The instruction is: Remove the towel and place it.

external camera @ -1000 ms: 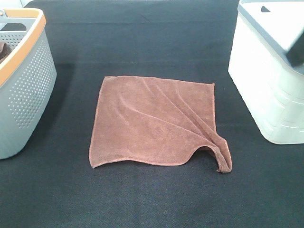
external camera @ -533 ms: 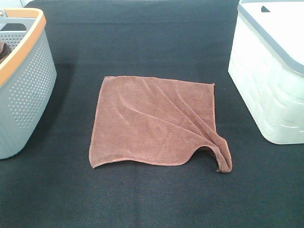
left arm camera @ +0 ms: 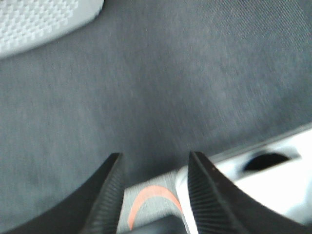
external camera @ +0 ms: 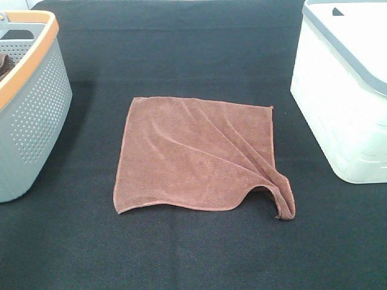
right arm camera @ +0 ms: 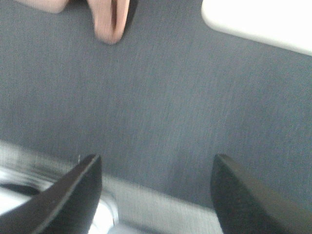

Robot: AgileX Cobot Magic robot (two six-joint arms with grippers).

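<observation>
The rust-brown towel lies spread on the black table cover in the middle of the exterior high view, with its near right corner curled up into a fold. Neither gripper shows in that view. The left gripper is open over bare dark cloth with nothing between its fingers. The right gripper is also open and empty, and wider. In the right wrist view the towel's folded corner lies well ahead of the fingertips.
A grey perforated basket with an orange rim stands at the left, with something brown just visible inside; its corner shows in the left wrist view. A white lidded bin stands at the right, its edge in the right wrist view.
A dark part of the right arm that showed over the white bin one second ago has left the exterior view. The towel has not moved.
</observation>
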